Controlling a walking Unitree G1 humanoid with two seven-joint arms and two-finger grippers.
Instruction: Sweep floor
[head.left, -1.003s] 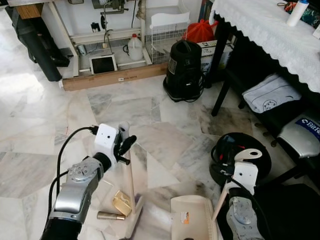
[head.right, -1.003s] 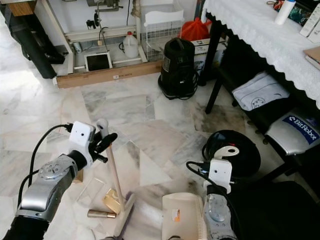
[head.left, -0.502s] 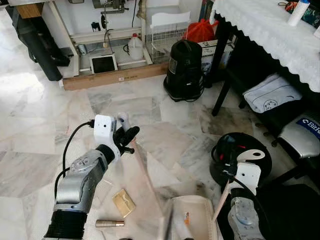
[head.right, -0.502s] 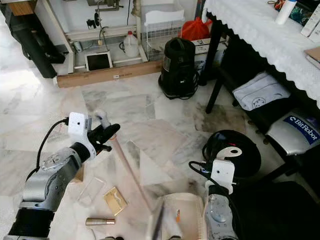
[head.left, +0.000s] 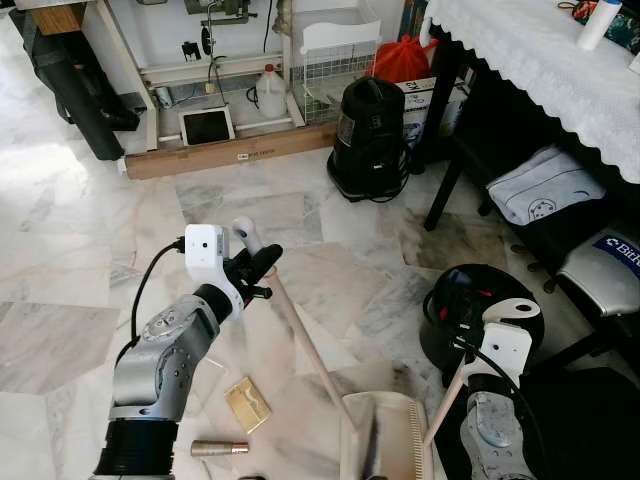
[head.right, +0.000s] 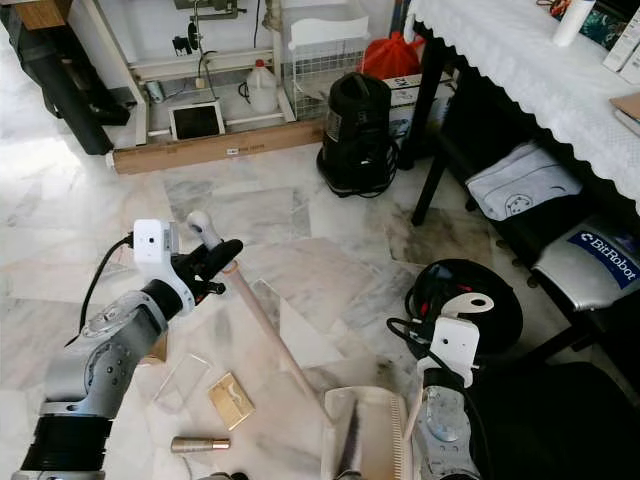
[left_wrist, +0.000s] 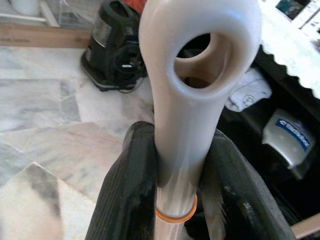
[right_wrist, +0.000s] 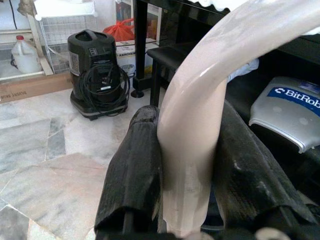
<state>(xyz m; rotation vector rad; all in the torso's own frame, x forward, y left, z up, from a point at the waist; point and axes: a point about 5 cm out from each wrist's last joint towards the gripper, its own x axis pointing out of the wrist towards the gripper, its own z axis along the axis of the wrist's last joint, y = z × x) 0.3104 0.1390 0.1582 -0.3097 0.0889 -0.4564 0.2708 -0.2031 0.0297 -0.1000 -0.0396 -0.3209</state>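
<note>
My left gripper (head.left: 256, 271) is shut on the top of a broom handle (head.left: 243, 232), just under its white loop end (left_wrist: 200, 60). The pale broom stick (head.left: 305, 345) slants down and to the right, and its head rests in the cream dustpan (head.left: 398, 445) at the bottom edge. My right gripper (right_wrist: 190, 120) is shut on the dustpan's curved handle (head.left: 446, 398), low on the right. On the marble floor left of the pan lie a gold packet (head.left: 246, 405), a small metallic tube (head.left: 220, 448) and a clear plastic piece (head.right: 182, 381).
A black vacuum cleaner (head.left: 368, 140) stands ahead, with a black round device (head.left: 462, 300) with cables close to my right arm. A table with a white lace cloth (head.left: 540, 60) and a dark bench (head.left: 600, 270) fill the right. A cardboard plank (head.left: 230, 155) and wire basket (head.left: 335, 65) line the far wall.
The broom head has swept from beside the gold packet rightward into the dustpan. My left gripper has moved slightly away and tilted the stick. The gold packet and tube stay on the floor.
</note>
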